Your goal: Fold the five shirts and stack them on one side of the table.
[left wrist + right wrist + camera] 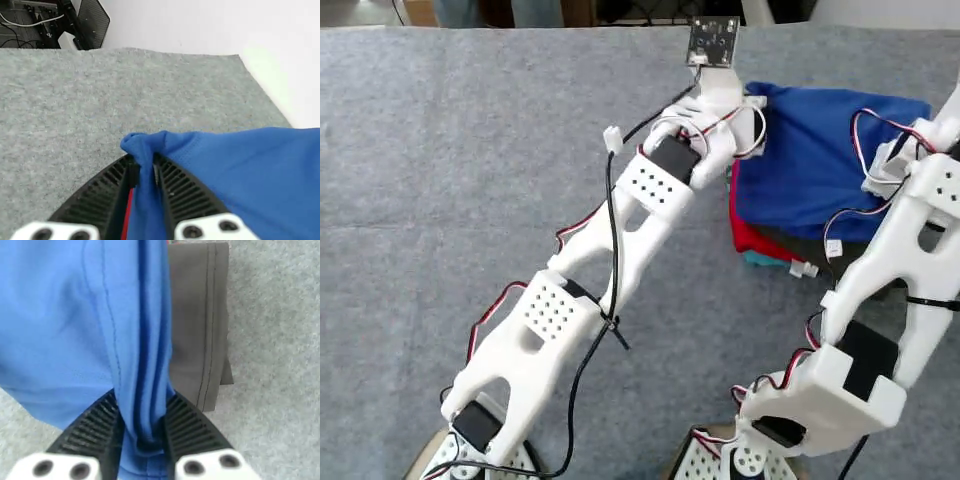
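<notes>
Shirt (815,150), blue, held at two edges over pile (752,238).
Left pincer (145,162) and right pincer (142,415) are each clamped on an edge, seemingly for laying it flat.

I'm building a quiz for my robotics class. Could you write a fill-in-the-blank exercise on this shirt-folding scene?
1. The blue shirt lies on ____ of the stack.
2. The left gripper and the right gripper are each ____ on it.
3. The red shirt lies ____ the blue shirt.
Missing words: top; shut; under.
</notes>
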